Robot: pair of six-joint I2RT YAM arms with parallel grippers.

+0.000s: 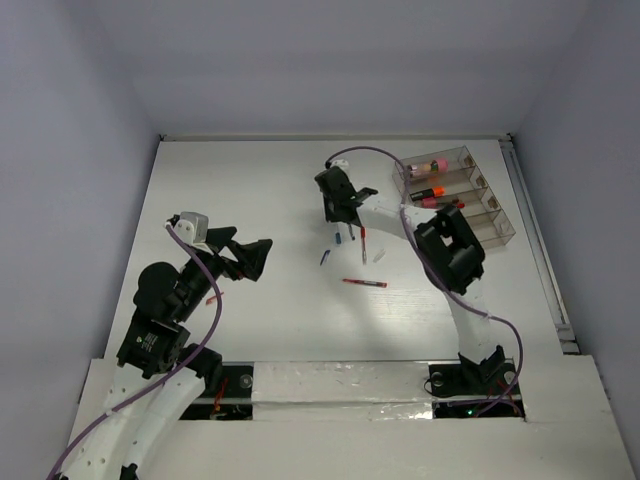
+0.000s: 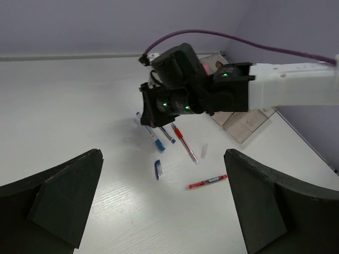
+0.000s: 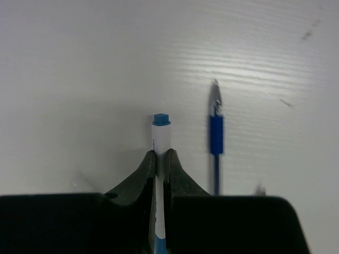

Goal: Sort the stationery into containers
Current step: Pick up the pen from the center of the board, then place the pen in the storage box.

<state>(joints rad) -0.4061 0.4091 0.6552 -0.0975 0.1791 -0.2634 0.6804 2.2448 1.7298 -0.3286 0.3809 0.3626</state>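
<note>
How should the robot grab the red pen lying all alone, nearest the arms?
Probably by the middle of its barrel, from straight above. The red pen lies flat on the table, long and thin, so the fingers should close across it, one on each long side. Nothing lies close beside it.
</note>
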